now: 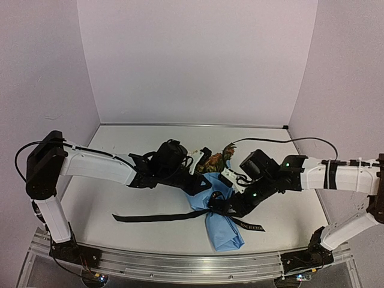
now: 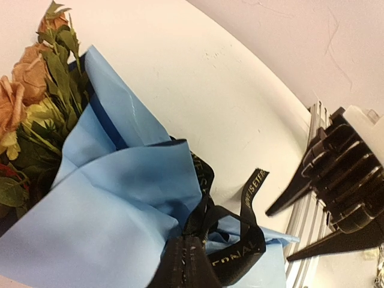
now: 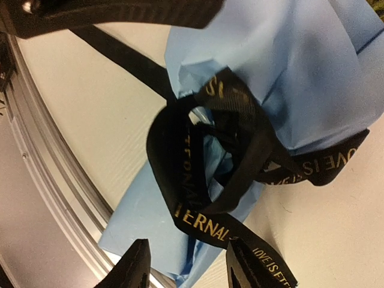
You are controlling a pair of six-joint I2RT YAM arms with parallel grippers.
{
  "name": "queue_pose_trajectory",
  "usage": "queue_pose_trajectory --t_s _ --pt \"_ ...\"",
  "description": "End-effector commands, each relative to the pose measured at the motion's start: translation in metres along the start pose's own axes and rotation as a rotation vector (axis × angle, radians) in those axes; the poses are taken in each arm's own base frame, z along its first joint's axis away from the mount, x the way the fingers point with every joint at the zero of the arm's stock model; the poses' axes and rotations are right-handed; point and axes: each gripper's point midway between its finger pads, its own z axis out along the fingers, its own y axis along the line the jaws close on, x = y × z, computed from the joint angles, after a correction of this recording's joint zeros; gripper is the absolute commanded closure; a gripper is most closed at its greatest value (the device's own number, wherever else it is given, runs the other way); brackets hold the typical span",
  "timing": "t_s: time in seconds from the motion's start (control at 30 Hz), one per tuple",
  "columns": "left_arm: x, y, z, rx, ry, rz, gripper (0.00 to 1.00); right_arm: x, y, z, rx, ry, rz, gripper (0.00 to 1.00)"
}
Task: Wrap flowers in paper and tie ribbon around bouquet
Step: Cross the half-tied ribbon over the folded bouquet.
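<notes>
angling inward, both arms meet at the bouquet (image 1: 223, 229), left jaws closed, right jaws parted over ribbon (image 3: 180, 180).

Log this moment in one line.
stage: ribbon looped round paper, tails loose | left hand: shut, near flowers | right hand: open at ribbon

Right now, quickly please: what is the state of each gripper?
Left gripper: closed, holding nothing.
Right gripper: open, holding nothing.
</notes>
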Motion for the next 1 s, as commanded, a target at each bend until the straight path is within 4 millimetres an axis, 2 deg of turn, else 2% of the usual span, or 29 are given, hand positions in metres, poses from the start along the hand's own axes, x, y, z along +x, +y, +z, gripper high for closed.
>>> queue_pose_trajectory --t_s 0.0,0.07,0.13,0.23,0.37,0.43,0.6,0.77,0.97 --pt "-0.003 -0.021 -0.003 0.060 0.059 0.099 0.83 -0.008 -0.021 -0.015 0.122 -0.164 -0.037 0.53" --pt "0.005 -0.025 0.000 0.050 0.099 0.142 0.74 -0.003 -0.031 -0.021 0.171 -0.188 -0.026 0.48" --pt "0.008 -0.029 0.004 0.029 0.135 0.187 0.69 0.004 -0.042 -0.027 0.225 -0.207 0.014 0.40" --pt "0.008 -0.034 0.004 0.022 0.158 0.171 0.67 0.018 -0.052 -0.034 0.266 -0.209 0.054 0.36" --pt "0.007 -0.056 0.001 0.040 0.150 0.127 0.64 0.031 -0.066 -0.043 0.326 -0.251 0.113 0.27" --pt "0.009 -0.057 0.006 0.019 0.161 0.099 0.63 0.035 -0.071 -0.048 0.349 -0.275 0.126 0.26" --pt "0.010 -0.053 0.025 -0.039 0.193 -0.011 0.58 0.044 -0.070 -0.052 0.340 -0.255 0.111 0.24" --pt "0.008 -0.048 0.041 -0.081 0.203 -0.070 0.55 0.049 -0.061 -0.041 0.279 -0.222 0.088 0.24" --pt "0.015 -0.037 0.056 -0.137 0.225 -0.147 0.57 0.042 -0.063 -0.027 0.258 -0.319 0.008 0.22"
